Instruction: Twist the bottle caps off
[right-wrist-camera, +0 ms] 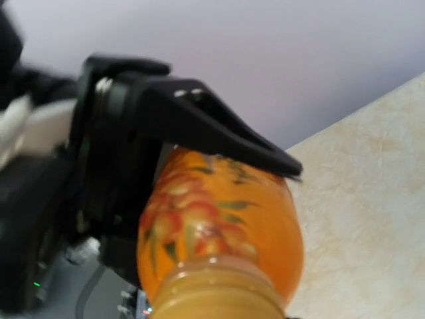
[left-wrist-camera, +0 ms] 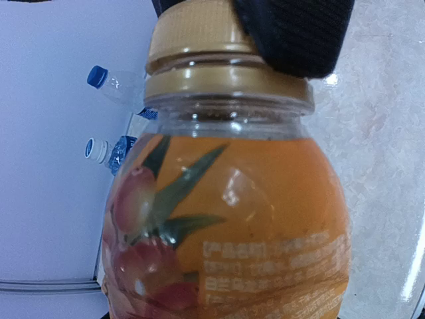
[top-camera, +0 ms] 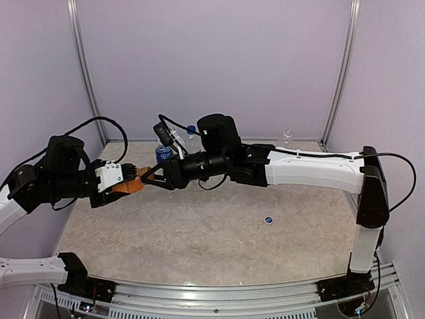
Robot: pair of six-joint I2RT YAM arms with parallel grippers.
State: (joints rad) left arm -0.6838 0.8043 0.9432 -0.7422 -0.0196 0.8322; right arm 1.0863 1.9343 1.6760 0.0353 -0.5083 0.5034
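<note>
Left claw (top-camera: 135, 181): clenched around the orange bottle (left-wrist-camera: 226, 219).
Right claw (top-camera: 151, 175): one finger (left-wrist-camera: 292, 33) against the tan cap (left-wrist-camera: 192, 30) — grip cannot be told.
Cap: on the neck.

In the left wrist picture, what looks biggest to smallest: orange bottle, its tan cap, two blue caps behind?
1. orange bottle
2. tan cap
3. upper blue cap, lower blue cap: alike; farther away, so real size unsure.

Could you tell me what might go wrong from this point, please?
The short plastic bottle of orange liquid lies sideways in the left gripper, nearly full; freeing its orange-brown screw cap could spill drink onto the table. The right gripper seems to hold that cap off-centre and might slip.
</note>
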